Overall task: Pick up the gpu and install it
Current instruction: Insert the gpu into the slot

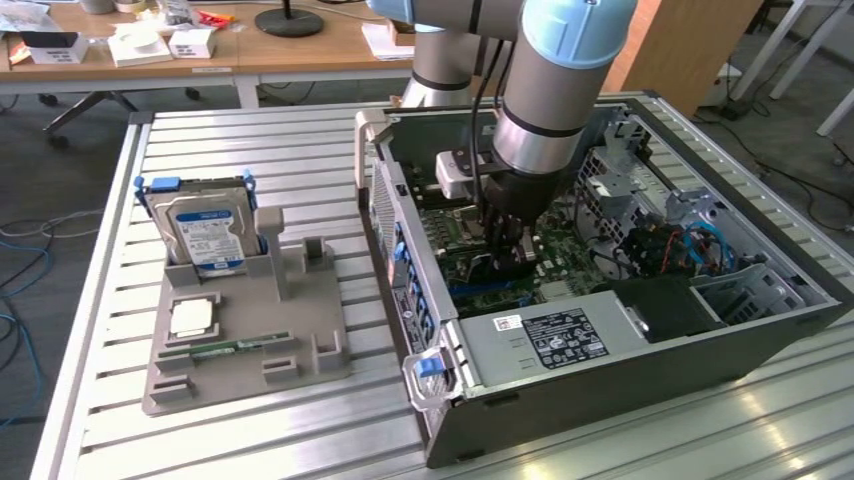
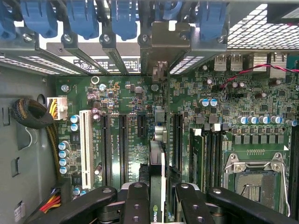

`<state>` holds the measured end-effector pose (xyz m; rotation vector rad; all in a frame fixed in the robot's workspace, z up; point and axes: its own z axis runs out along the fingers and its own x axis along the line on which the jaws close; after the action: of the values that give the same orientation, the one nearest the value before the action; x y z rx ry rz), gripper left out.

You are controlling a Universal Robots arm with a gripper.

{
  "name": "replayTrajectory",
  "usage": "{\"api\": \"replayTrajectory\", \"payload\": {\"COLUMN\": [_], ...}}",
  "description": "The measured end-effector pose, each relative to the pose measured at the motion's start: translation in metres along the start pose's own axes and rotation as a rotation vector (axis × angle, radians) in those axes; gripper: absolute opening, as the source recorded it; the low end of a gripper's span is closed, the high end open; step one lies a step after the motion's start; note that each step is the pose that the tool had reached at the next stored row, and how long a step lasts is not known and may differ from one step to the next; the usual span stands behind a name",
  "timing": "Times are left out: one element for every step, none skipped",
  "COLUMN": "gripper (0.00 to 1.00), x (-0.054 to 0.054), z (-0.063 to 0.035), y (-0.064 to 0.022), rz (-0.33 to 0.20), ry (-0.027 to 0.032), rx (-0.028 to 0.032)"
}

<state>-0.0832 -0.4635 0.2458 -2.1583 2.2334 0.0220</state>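
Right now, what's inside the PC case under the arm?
Inside the case: green motherboard with empty slots, and the gpu edge-on, gripped in the jaws over a slot. The card hides the slot beneath it.

The gpu (image 2: 157,186), low in the wrist frame's centre, bears a green-and-white brand mark on its edge. Labels on the hard drive (image 1: 203,232) and power supply (image 1: 561,338) are unreadable.

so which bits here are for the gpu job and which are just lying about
In the job:
gpu
gripper, shut on the gpu
motherboard
pc case

Lying about:
hard drive
memory stick
grey holder
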Motion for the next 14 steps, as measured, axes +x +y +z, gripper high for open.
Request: {"api": "replayTrajectory", "payload": {"gripper": [0.26, 0.26, 0.26, 0.26, 0.26, 0.26, 0.26, 0.26, 0.26, 0.26, 0.26, 0.26, 0.26, 0.26], "x": [0.0, 0.0, 0.0, 0.0, 0.0, 0.0, 0.0, 0.0, 0.0, 0.0, 0.0, 0.0, 0.0, 0.0], "z": [0.0002, 0.0003, 0.0003, 0.0003, 0.0004, 0.0004, 0.0005, 0.0008, 0.001, 0.001, 0.001, 0.001, 0.001, 0.0013], "y": [0.0, 0.0, 0.0, 0.0, 0.0, 0.0, 0.0, 0.0, 0.0, 0.0, 0.0, 0.0, 0.0, 0.0], "rz": [0.0, 0.0, 0.0, 0.0, 0.0, 0.0, 0.0, 0.0, 0.0, 0.0, 0.0, 0.0, 0.0, 0.0], "ry": [0.0001, 0.0, 0.0, 0.0, -0.0001, -0.0001, -0.0001, -0.0002, -0.0002, -0.0002, -0.0001, -0.0001, 0.0, -0.0001], "rx": [0.0, 0.0, 0.0, 0.0, 0.0, 0.0, 0.0, 0.0001, 0.0001, 0.0001, 0.0, 0.0, 0.0, 0.0]}}
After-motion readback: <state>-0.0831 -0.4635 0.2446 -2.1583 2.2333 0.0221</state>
